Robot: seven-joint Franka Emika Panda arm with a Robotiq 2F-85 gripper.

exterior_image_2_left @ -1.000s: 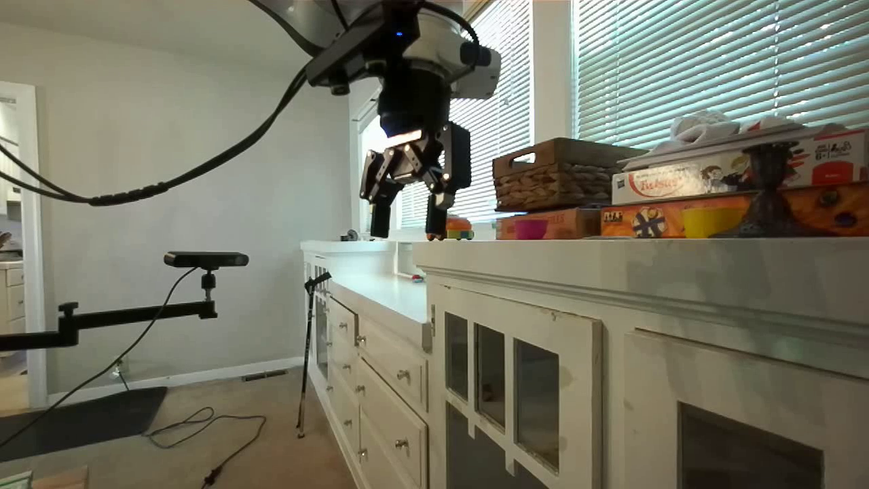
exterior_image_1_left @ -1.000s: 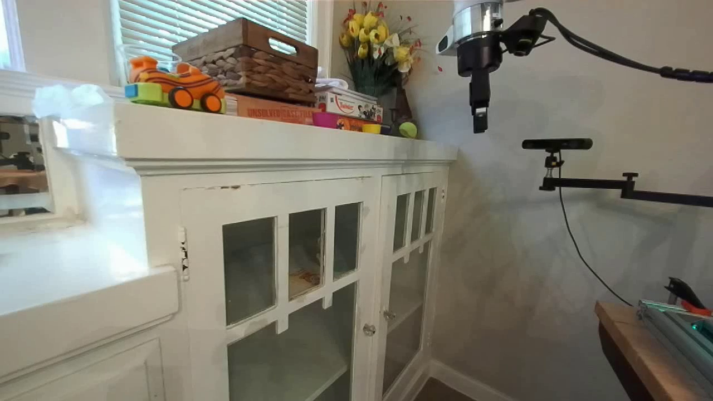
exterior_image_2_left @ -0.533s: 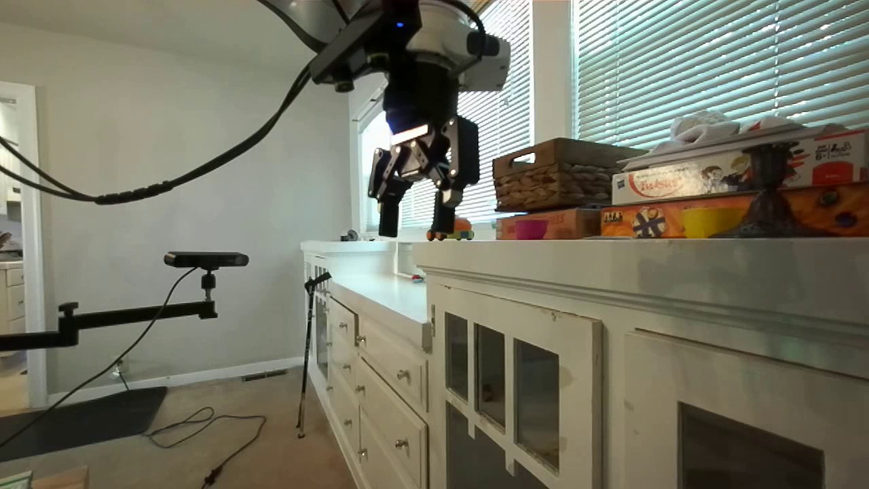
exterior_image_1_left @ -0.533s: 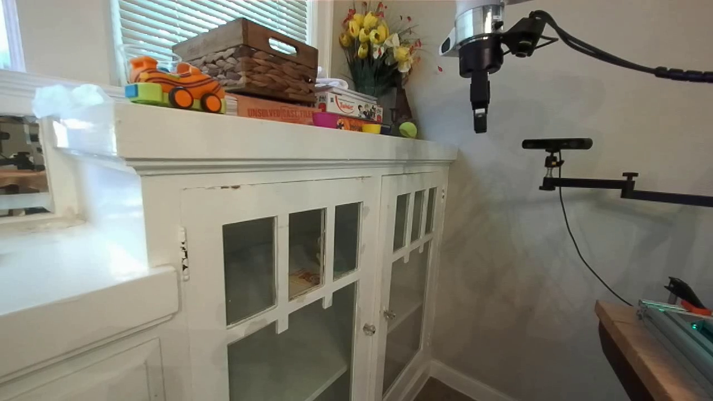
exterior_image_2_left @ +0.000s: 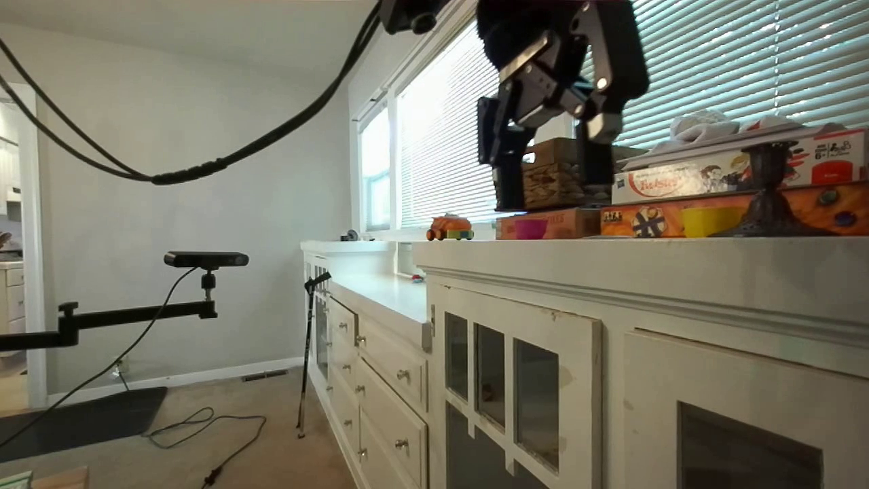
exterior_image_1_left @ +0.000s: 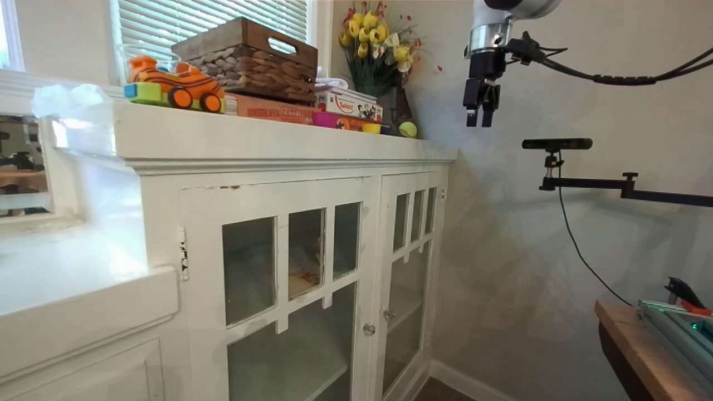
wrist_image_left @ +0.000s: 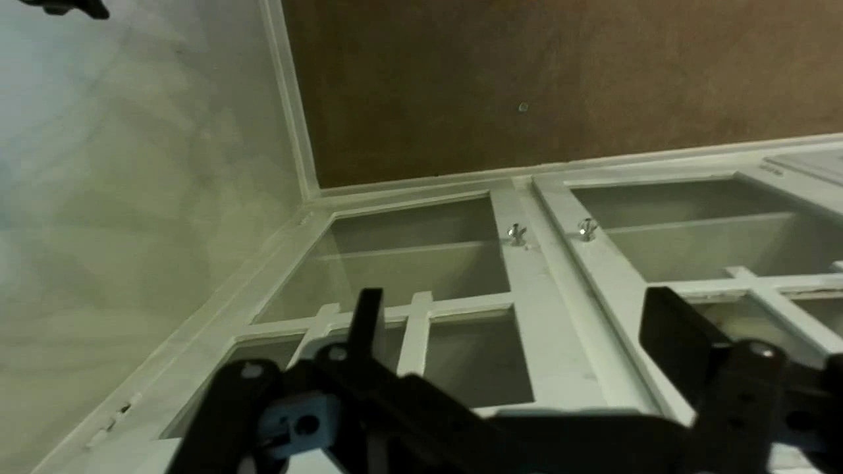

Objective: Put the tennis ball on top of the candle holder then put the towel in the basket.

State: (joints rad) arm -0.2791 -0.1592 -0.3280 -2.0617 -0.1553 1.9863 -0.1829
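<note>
Tool [exterior_image_2_left: 553, 191] just hanging in mid-air, spread wide and gripping zilch, with cabinet doors [wrist_image_left: 550, 329] and brown floor [wrist_image_left: 560, 79] showing below in the wrist view. Tennis ball [exterior_image_1_left: 408, 130]: down at the far right of the white surface [exterior_image_1_left: 278, 139] in an exterior view, pretty near the edge. Candle holder [exterior_image_2_left: 768, 193]: dark, upright, over on the right in an exterior view, just beside a yellow cup [exterior_image_2_left: 709, 221] and in front of an orange box [exterior_image_2_left: 628, 223]. Towel [exterior_image_2_left: 703, 128] bunched up on the pile with the Twister box [exterior_image_2_left: 658, 185], left of the candle holder. Basket [exterior_image_1_left: 278, 72] further left again, parked upright on the Unsolved Case Files box [exterior_image_1_left: 276, 112] in both exterior views, pink cup [exterior_image_2_left: 530, 229] near that box. Way over left, an orange toy truck [exterior_image_1_left: 175, 89]. Yellow flowers [exterior_image_1_left: 370, 30] behind the Twister box, in an exterior view.
</note>
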